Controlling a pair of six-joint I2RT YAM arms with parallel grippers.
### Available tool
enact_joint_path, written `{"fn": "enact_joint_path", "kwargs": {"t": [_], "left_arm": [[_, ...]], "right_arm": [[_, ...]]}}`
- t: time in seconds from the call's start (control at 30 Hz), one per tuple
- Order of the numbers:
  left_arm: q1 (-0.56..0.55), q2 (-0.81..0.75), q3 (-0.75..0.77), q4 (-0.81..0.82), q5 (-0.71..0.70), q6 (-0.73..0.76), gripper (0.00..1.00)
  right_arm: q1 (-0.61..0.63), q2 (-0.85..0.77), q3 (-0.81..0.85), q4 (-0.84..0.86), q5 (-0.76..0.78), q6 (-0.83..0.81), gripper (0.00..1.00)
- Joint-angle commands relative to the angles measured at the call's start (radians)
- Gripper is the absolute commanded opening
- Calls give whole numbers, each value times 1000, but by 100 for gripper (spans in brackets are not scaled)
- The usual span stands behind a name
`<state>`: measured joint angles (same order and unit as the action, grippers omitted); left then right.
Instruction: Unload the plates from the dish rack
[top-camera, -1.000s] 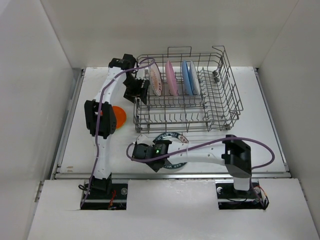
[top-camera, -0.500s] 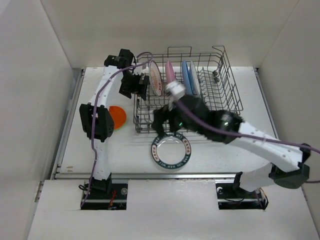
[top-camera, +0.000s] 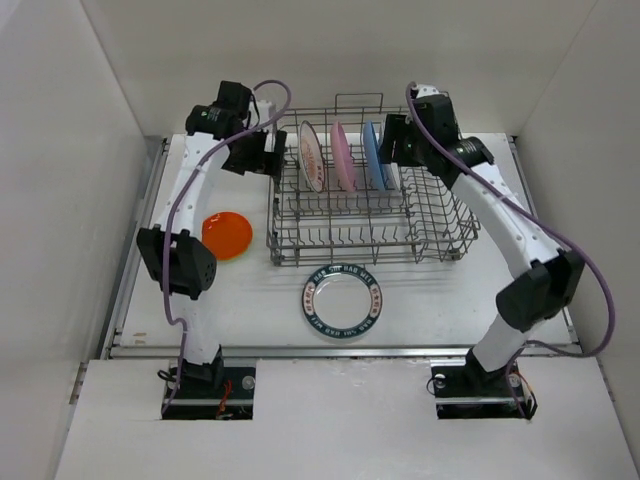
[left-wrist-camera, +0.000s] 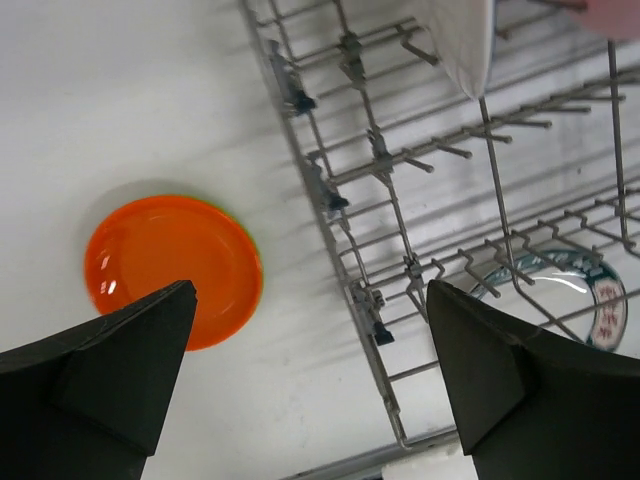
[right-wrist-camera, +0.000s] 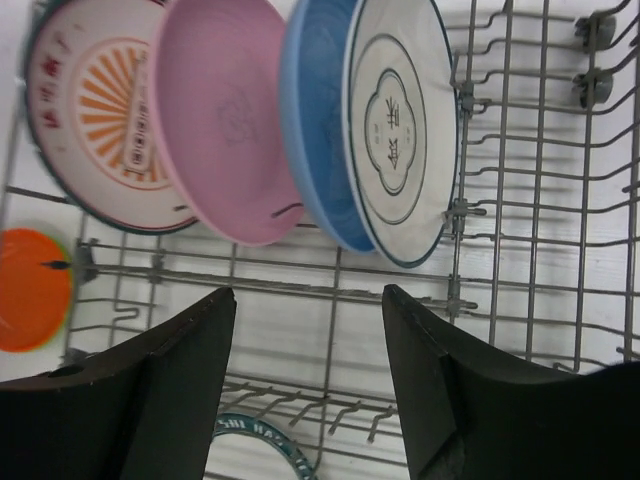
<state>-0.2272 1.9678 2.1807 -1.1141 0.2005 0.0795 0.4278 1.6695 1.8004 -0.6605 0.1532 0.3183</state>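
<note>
Overhead camera looks down on everything; both wrist cameras closely share the dish rack (top-camera: 372, 245).

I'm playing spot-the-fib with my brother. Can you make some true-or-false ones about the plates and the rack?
Four plates stand upright in the dish rack. True.
The orange plate lies inside the rack. False: it lies on the table, left of the rack.
The pink plate stands between the sunburst plate and the blue plate. True.
The right gripper holds the blue plate. False: its jaws are open and empty.
</note>
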Motion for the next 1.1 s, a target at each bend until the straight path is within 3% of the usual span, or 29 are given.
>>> {"fn": "enact_joint_path", "kwargs": {"t": [0.0,0.17,0.37,0.5,0.87,0.93,1.03,1.07], "left_arm": [[57,-133,-35,89,-111,-89,100],[91,-236,-168,181,-185,-60,100],[91,-268,-242,192,-164,-29,100],[91,-247,-242,148,-136,-29,100],[91,-136,-262,109,135,-38,100],[68,-115,-250,91,135,-38,100],[37,-70,-240,63,120,-27,100],[37,-52,-230,63,120,-27,100]], "right_arm": [[-44,44,51,78,-148,-67,66],[-75,148,76,87,-161,-79,59],[-84,254,111,124,-147,-88,39],[-84,311,151,124,-92,-110,39],[-84,406,189,72,5,-153,41],[-84,397,189,71,17,-153,29],[-84,366,189,71,35,-153,0],[-75,339,189,81,49,-153,0]]}}
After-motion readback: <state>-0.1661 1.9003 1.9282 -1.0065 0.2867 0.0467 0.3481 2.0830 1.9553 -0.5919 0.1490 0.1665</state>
